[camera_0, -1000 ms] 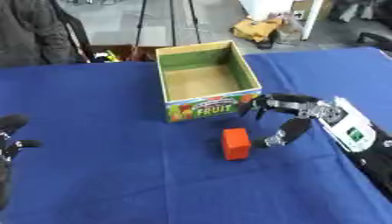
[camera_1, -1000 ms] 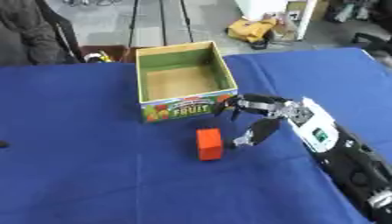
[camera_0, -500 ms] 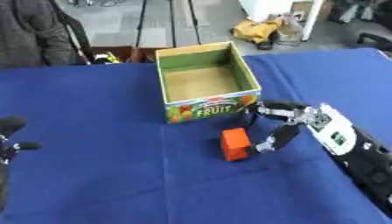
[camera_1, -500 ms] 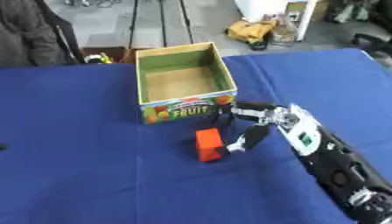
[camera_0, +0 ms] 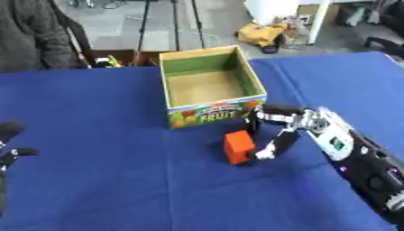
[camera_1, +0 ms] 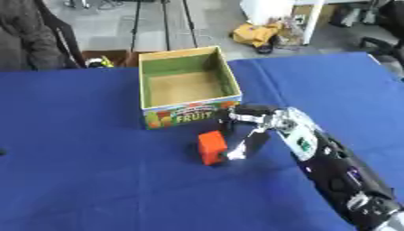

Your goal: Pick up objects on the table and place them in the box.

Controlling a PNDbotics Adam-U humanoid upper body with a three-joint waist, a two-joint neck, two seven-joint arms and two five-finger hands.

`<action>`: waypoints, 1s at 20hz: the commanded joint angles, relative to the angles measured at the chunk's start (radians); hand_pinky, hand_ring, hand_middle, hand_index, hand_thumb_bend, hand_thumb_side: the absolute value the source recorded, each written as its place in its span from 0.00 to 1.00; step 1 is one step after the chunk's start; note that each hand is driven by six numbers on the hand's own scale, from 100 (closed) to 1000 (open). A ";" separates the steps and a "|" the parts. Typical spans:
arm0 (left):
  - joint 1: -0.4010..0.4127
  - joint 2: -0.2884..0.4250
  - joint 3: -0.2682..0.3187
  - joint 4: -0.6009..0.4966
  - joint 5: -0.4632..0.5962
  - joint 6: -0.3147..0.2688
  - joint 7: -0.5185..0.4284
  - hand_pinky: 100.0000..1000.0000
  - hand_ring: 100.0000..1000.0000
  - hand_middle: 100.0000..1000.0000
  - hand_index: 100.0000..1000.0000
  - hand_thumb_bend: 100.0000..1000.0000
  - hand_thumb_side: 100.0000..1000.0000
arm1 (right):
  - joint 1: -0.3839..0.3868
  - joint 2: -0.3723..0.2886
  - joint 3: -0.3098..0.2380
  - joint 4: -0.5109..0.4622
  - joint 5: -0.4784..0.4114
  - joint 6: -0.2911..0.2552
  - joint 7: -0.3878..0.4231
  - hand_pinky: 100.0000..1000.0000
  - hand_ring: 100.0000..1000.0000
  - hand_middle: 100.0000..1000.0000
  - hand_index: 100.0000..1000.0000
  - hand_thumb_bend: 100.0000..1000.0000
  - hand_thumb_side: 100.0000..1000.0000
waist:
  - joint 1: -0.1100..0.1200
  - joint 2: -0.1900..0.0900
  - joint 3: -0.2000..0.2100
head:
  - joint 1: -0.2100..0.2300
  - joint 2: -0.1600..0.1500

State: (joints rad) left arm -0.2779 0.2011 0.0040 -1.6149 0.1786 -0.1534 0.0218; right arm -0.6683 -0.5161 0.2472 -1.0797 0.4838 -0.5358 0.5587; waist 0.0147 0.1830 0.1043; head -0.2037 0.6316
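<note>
The orange block [camera_0: 238, 147] stands on the blue table [camera_0: 110, 180], about as tall as it is wide. It sits right at the robot's right hand [camera_0: 277, 131], on that hand's left side, toward the middle of the table. The hand is spread around it: some fingers reach over toward the top of the block, and one lower finger [camera_0: 267, 152] comes in at the block's right side, down low. The tip looks like it touches the block or is just beside it, but I cannot tell which. The hand is still partly open and has not lifted anything. The fruit box [camera_0: 210, 85] is just behind the hand and the block, farther from the robot, with its top open and nothing to see inside. The left hand [camera_0: 11, 143] rests far off at the left edge, so the right hand is much nearer. I think the next move is to close the fingers on the block's two sides, then lift it up and back over the box wall.
</note>
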 commanded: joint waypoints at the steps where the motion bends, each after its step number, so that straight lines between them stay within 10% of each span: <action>1: -0.010 0.007 0.001 -0.012 0.002 -0.002 -0.002 0.51 0.85 0.65 0.71 0.69 0.78 | 0.000 -0.011 -0.001 -0.001 0.002 0.004 -0.044 0.41 0.56 0.13 0.30 0.14 0.20 | -0.002 -0.014 0.000 | 0.001 -0.005; 12: -0.007 0.012 0.001 -0.011 -0.002 -0.003 -0.001 0.51 0.85 0.65 0.71 0.69 0.78 | -0.080 -0.133 -0.069 -0.141 -0.128 0.101 -0.148 0.41 0.55 0.12 0.28 0.15 0.15 | -0.016 -0.023 0.002 | 0.005 -0.013; 20: -0.038 0.009 -0.017 -0.016 -0.003 0.001 -0.018 0.51 0.85 0.65 0.71 0.69 0.78 | -0.171 -0.175 -0.141 -0.019 -0.042 0.154 -0.305 0.43 0.54 0.13 0.28 0.19 0.13 | -0.031 -0.006 0.090 | -0.027 -0.059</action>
State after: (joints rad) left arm -0.3005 0.2014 -0.0084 -1.6150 0.1780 -0.1517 0.0104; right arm -0.8142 -0.6496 0.1287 -1.1092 0.4179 -0.3878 0.2858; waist -0.0184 0.1924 0.2043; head -0.2230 0.5906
